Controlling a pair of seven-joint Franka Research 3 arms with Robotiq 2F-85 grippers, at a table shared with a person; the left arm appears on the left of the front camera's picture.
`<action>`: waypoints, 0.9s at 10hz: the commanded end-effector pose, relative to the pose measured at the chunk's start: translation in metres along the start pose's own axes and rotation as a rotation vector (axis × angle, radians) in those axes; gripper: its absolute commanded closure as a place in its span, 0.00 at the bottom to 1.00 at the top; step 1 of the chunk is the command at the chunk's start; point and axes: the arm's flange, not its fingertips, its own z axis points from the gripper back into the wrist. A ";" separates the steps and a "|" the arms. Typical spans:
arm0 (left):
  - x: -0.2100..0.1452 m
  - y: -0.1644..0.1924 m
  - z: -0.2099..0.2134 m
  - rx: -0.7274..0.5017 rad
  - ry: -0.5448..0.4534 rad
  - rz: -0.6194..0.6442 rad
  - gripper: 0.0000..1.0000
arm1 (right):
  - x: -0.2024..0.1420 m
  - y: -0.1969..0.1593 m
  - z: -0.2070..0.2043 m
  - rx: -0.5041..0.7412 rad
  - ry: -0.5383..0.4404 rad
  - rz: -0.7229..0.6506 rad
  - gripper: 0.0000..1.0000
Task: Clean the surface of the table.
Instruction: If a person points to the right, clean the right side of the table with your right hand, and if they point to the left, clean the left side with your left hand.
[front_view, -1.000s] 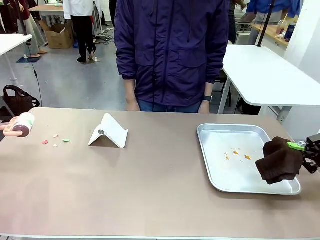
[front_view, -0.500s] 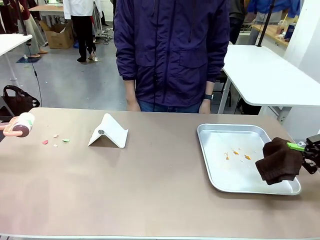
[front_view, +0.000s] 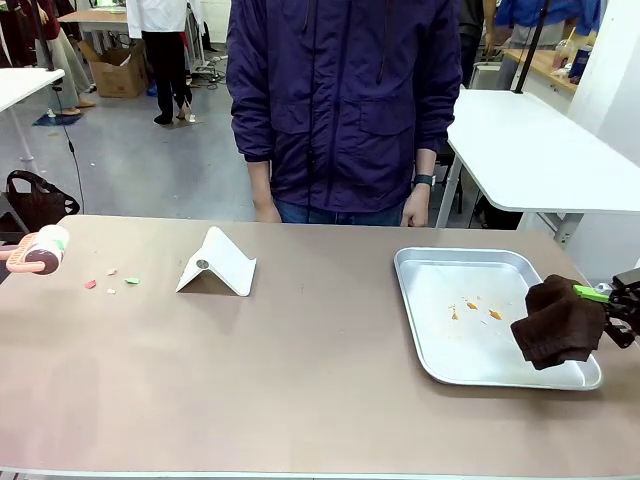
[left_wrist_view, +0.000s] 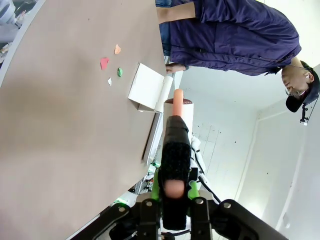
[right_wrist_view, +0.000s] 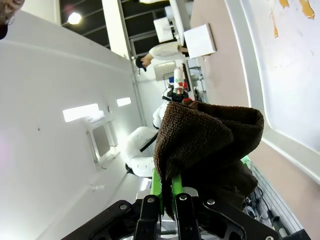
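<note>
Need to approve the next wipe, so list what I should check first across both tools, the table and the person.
1. Right tool gripping the brown cloth: ok, shut on it.
2. Left tool gripping the roller: ok, shut on its handle.
3. Table free of debris: not ok, coloured scraps lie near its left end.
4. Folded white card out of the wiping path: cannot tell; it stands beside the scraps.
5. Person's hands off the tabletop: ok, behind the far edge.
</note>
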 end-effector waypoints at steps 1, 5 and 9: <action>-0.006 -0.001 0.001 -0.014 0.013 -0.019 1.00 | -0.001 0.006 -0.001 0.015 0.010 -0.012 1.00; -0.006 -0.001 0.001 -0.014 0.013 -0.019 1.00 | -0.001 0.006 -0.001 0.015 0.010 -0.012 1.00; -0.006 -0.001 0.001 -0.014 0.013 -0.019 1.00 | -0.001 0.006 -0.001 0.015 0.010 -0.012 1.00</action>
